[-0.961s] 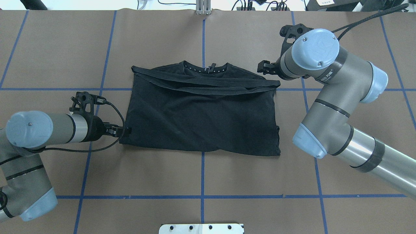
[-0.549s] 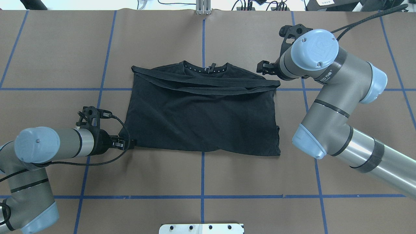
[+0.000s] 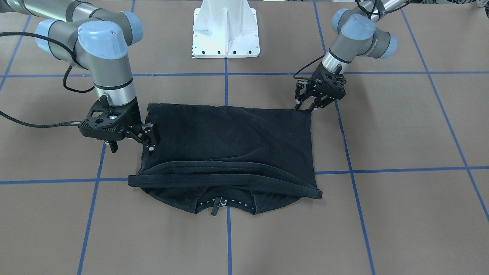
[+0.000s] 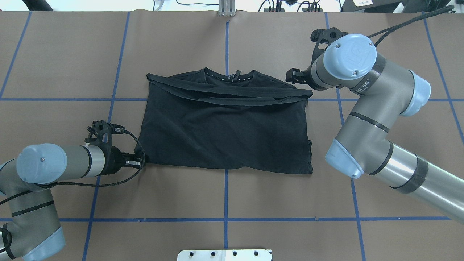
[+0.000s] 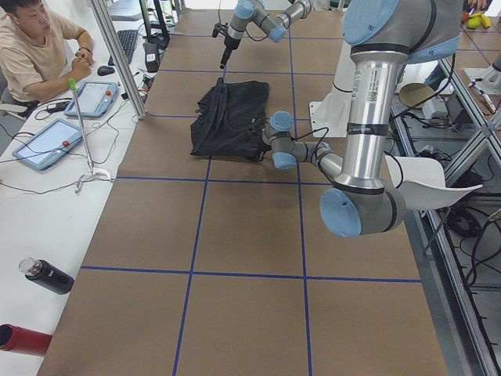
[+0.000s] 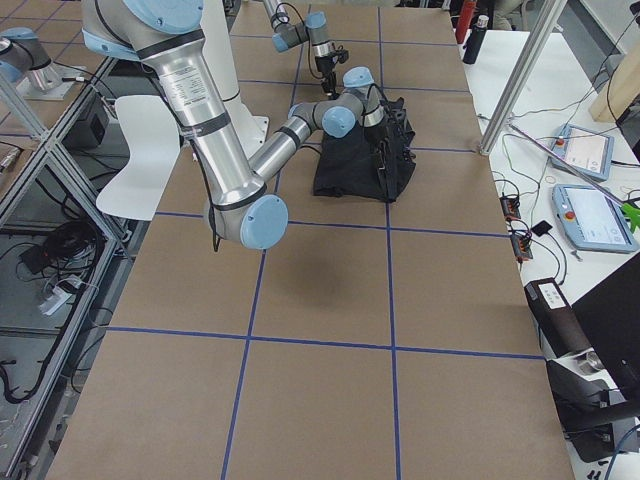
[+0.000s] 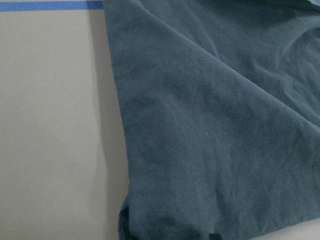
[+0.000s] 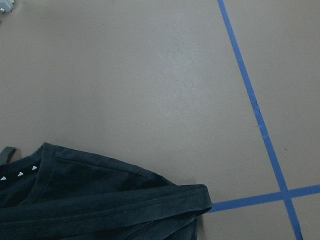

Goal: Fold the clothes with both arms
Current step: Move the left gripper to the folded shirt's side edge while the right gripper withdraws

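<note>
As seen overhead, garment: black T-shirt (image 4: 224, 134), spread flat at the middle of the table (image 4: 224, 195), plain side up.
Collar (image 4: 232, 77): on the far edge, away from the robot, with small white marks inside the neckline.
Fold: band of cloth doubled over just near of the collar, running left to right across the full width.
Hem: along the near edge, lightly wrinkled.
Left gripper (image 4: 140, 161): low at the near-left hem corner, fingertips touching the cloth; pinched or apart, cannot tell.
Right gripper (image 4: 291, 76): at the far-right shoulder corner, fingers spread wide, empty; one fingertip over the cloth edge, the other beyond it to the right.
Surface: brown covering crossed by blue tape lines (image 4: 226, 192).
Pedestal (image 3: 226, 30): white, on the near side, centred.
Bystander: person (image 5: 35, 55) seated at a side bench beyond the far edge.
</note>
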Controlling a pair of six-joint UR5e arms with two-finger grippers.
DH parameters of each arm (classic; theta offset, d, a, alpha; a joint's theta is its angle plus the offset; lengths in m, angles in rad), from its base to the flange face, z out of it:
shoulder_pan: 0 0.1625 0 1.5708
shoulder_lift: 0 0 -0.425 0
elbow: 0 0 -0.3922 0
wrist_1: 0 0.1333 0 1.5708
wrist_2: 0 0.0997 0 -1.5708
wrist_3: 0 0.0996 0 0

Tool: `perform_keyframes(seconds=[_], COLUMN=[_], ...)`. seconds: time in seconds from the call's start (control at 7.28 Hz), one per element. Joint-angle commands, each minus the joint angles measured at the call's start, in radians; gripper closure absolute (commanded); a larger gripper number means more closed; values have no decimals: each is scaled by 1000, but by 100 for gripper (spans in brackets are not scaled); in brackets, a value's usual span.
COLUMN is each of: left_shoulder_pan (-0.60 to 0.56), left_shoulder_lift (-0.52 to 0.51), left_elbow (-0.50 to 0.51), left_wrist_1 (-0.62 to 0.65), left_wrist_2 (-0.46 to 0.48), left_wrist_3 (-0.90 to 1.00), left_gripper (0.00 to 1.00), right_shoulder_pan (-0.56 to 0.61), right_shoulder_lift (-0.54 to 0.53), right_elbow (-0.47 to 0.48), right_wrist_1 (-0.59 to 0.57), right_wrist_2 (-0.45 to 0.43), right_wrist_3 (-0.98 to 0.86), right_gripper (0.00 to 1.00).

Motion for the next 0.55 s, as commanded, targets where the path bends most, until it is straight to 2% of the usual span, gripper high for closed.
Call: perform_keyframes(seconds=[0.0, 0.41], left_shoulder_pan=[-2, -62], left_shoulder_lift=[6, 49], left_elbow=[-3, -5], left_wrist_1=[1, 1], left_wrist_2=[1, 1], left_wrist_3=[4, 141], left_gripper=[100, 100], right_shoulder_pan=[-5, -27], right_shoulder_lift=[0, 0], right_elbow=[0, 0], right_wrist_1=[0, 0], right_wrist_2=[-7, -15], right_wrist_3=[0, 2], right_gripper=[0, 0])
